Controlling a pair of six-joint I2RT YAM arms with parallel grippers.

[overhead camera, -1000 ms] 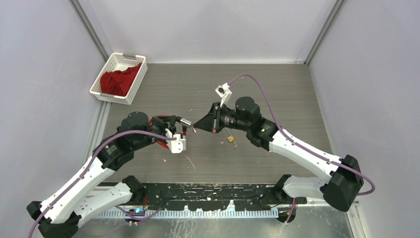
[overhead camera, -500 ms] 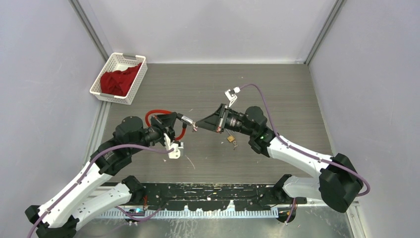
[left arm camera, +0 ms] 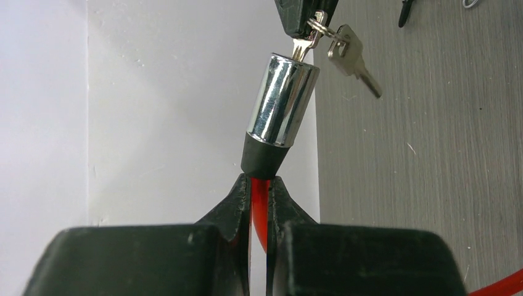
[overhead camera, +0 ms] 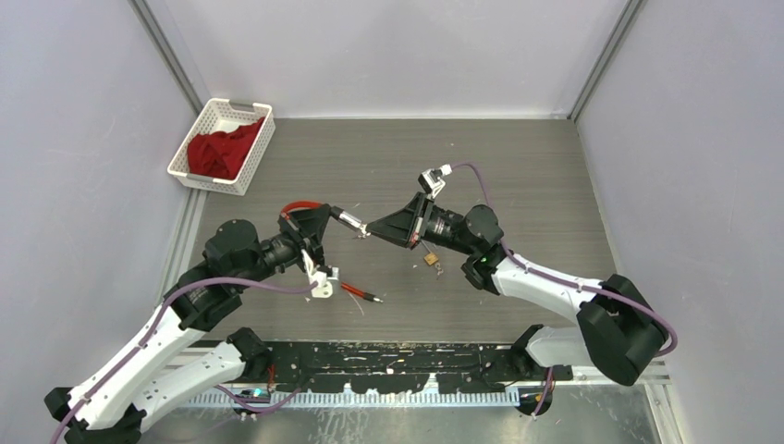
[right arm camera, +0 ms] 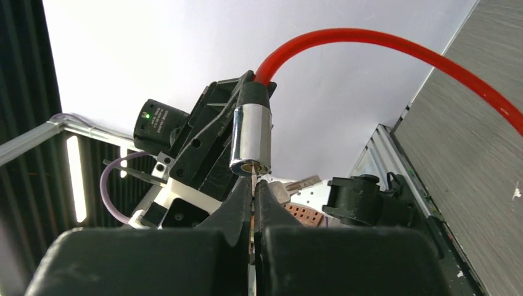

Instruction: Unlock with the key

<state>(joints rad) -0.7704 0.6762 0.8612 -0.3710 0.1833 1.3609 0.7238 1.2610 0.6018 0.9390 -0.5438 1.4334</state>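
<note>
My left gripper [overhead camera: 325, 218] is shut on the red cable [left arm camera: 259, 203] of a cable lock, just behind its chrome cylinder [left arm camera: 282, 102]. The cylinder is held above the table mid-left [overhead camera: 347, 220]. My right gripper [overhead camera: 372, 228] is shut on a key [left arm camera: 302, 44] whose blade sits in the cylinder's end face [right arm camera: 251, 165]. A second key [left arm camera: 354, 58] hangs from the same ring. The cable's free end [overhead camera: 359, 293], red with a black tip, hangs above the table in front of the left gripper.
A small brass padlock [overhead camera: 430, 259] lies on the table under the right arm. A white basket [overhead camera: 208, 183] holding a red cloth [overhead camera: 217, 150] stands at the back left. Grey walls enclose the table on three sides.
The red cable loop has come open: its free end now hangs above the table in front of the left gripper. Both wrists have shifted slightly, still joined at the key and cylinder.
</note>
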